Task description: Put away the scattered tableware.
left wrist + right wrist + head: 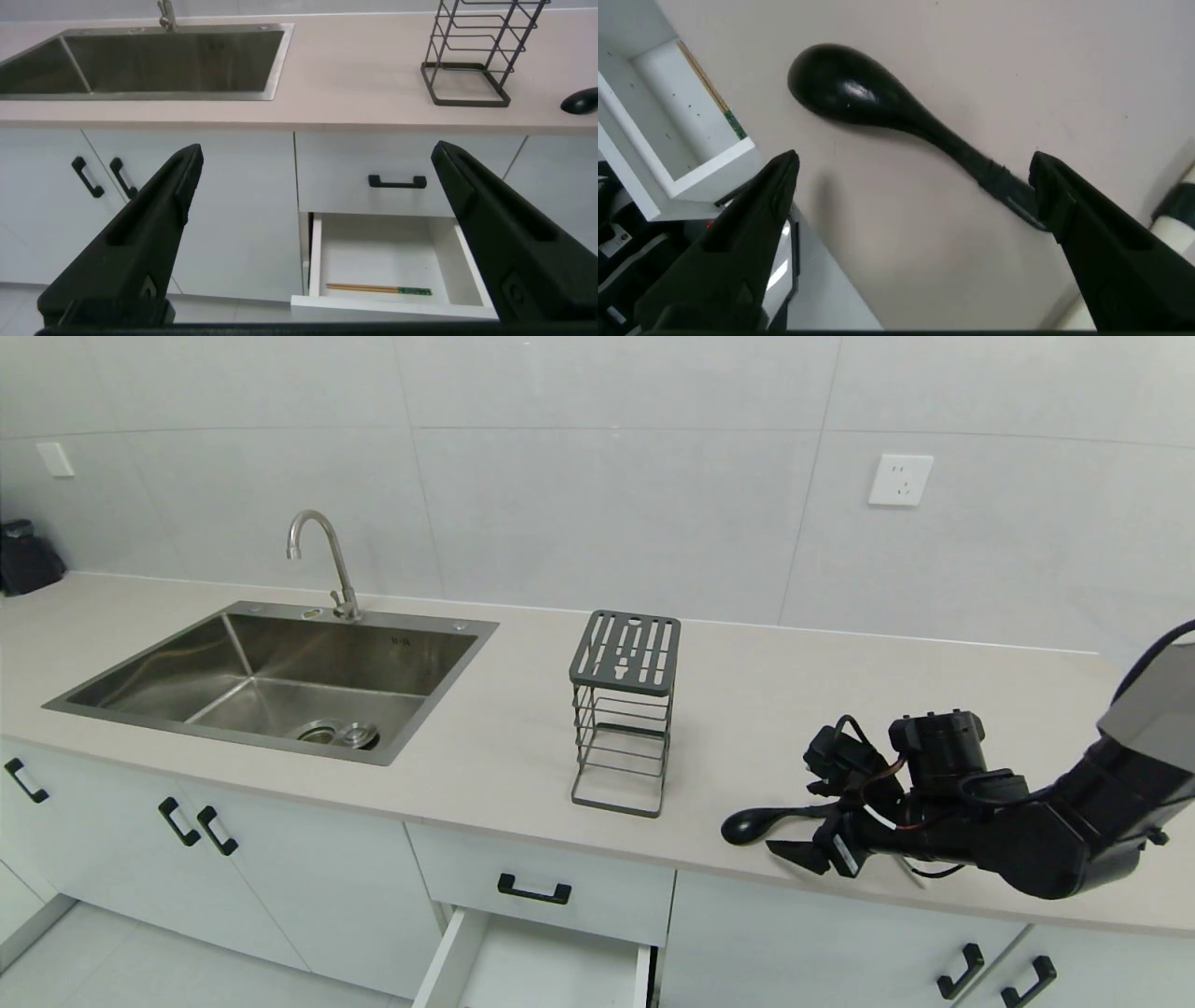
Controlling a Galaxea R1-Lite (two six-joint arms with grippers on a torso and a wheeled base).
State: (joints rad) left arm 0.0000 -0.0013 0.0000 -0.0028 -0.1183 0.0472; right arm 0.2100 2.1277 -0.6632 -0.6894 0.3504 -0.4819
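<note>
My right gripper [915, 245] is spread wide over the black spoon [850, 89] on the counter [766, 709], to pinch its handle | left gripper [313, 245] spread, empty, facing the open drawer [374, 257] for drop-off.

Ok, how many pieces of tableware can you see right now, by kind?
Glossy black spoon, on the beige counter: 1
Pair of wooden chopsticks with green ends, in the open white drawer: 1
White-handled utensil with a black band, on the beige counter: 1
Total: 3
</note>
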